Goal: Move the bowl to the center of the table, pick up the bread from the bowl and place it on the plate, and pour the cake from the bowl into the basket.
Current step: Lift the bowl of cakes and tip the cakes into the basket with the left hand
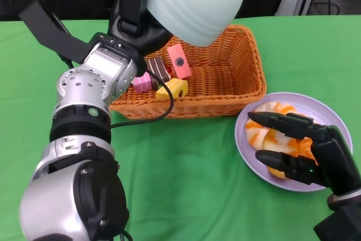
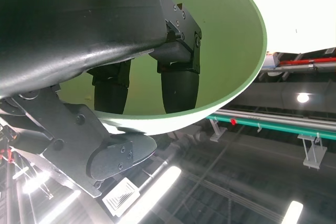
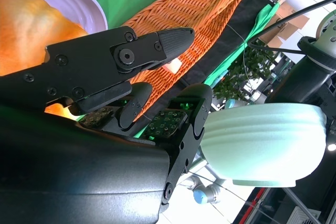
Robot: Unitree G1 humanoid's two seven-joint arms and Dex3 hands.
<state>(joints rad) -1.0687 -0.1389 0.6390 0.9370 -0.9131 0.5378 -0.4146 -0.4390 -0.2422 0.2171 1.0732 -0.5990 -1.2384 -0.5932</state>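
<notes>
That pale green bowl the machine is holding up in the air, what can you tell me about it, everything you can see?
The bowl is pale mint green, with ribbed outer walls and a smooth inside, and looks like matte plastic. The left hand grips its rim, fingers inside and outside the wall, as the left wrist view shows. It is lifted and tipped over above the wicker basket, its outside towards the head camera. The part of its inside that shows is empty, and cake pieces lie in the basket below.

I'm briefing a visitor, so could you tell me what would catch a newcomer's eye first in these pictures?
The pale green bowl, gripped by the left hand and tipped upside down above the orange basket at the back. Under it, colourful cake pieces lie in the basket. At front right, the right hand hovers open over bread on the purple plate.
</notes>
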